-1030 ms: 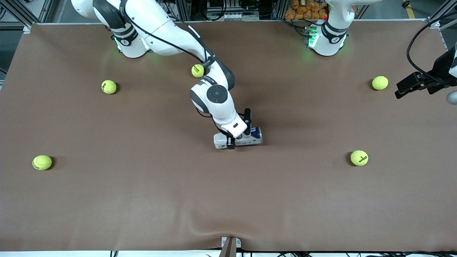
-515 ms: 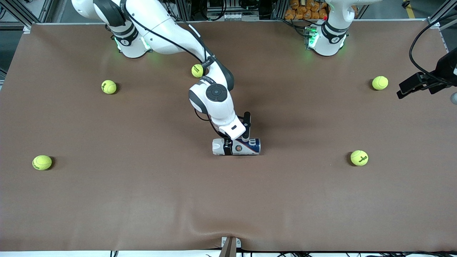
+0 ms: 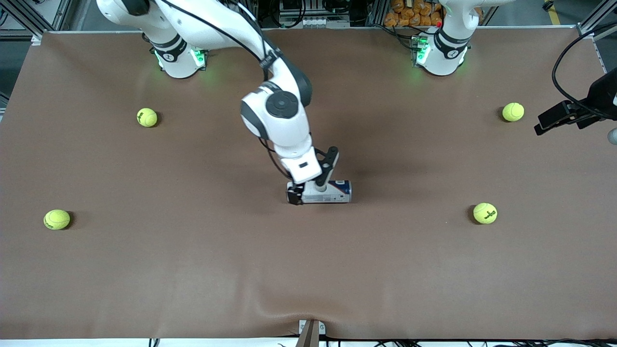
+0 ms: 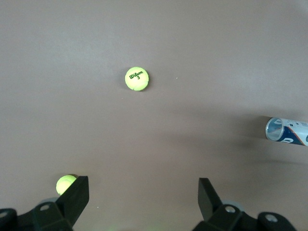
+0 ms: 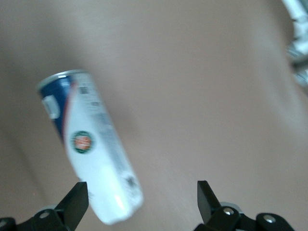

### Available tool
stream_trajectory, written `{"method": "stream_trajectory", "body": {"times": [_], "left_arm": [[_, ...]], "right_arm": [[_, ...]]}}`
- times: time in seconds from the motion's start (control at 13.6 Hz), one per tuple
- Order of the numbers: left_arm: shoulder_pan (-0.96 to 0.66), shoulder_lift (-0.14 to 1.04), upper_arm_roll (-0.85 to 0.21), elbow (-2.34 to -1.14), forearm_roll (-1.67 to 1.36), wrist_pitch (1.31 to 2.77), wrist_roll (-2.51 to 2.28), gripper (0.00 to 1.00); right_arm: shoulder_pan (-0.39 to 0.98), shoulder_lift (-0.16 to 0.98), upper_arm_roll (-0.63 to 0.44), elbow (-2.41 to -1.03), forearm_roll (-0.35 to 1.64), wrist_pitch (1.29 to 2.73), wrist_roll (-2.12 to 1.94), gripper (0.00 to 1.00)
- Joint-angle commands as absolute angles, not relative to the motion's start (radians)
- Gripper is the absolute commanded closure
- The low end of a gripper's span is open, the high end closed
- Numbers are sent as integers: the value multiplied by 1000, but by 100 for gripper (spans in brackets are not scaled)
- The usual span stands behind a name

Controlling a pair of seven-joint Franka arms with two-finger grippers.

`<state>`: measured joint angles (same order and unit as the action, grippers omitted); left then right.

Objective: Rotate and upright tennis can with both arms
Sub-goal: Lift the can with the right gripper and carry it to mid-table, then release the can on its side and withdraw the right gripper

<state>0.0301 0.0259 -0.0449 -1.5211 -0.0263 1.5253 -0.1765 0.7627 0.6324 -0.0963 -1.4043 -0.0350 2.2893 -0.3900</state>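
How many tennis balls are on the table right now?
4 tennis balls show: two toward the right arm's end, two toward the left arm's end. The right arm may hide another.

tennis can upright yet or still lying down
Lying down. The tennis can rests lengthwise on the table; the right claw is open by its end.

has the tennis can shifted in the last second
Yes. The tennis can has rolled, showing a different label face, but lies level with the same ball.
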Motion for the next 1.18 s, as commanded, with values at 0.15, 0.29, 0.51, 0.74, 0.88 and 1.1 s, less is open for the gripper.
{"method": "stream_trajectory", "body": {"times": [0.15,0.29,0.51,0.74,0.88,1.1], "left_arm": [[26,98,-49,-1509,-35,1514,-166,0],[22,110,-52,-1503,-51,1514,-163,0],[-15,141,-54,-1506,-41,1514,-175,0],[-11,164,-54,-1505,-51,1514,-163,0],[2,175,-49,-1503,-52,1516,-147,0],[9,184,-46,-1503,-52,1514,-149,0]], "right_arm": [[687,566,-257,-1434,-40,2237,-295,0],[680,532,-340,-1440,-35,2218,-296,0],[640,477,-417,-1439,-29,2145,-293,0],[549,410,-426,-1442,-15,2085,-287,0],[493,361,-428,-1443,20,2021,-288,0],[417,249,-428,-1471,35,1904,-285,0]]}}
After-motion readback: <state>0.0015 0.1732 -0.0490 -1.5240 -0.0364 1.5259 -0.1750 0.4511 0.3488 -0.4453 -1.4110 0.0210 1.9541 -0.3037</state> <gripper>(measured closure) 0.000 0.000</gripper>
